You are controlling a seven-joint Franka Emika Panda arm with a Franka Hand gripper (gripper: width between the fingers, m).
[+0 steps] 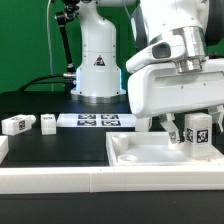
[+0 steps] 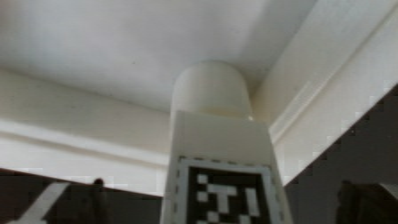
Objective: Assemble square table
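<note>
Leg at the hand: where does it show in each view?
Exterior view: the leg is upright at the exterior view's right, under the hand, above the slab.
Wrist view: the leg fills the middle, tag end nearest the camera.
Shared landmark: the leg's black-and-white tag.

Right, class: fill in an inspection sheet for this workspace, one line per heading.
Surface: black table.
Job's things: white slab at front; first loose leg and second loose leg lying on the exterior view's left.
Clutter: marker board; long white rail along the front.
Grippers: end effector open at the leg, upright over a slab corner.
Cables: dark cable behind the arm.
Surroundings: green backdrop.
</note>
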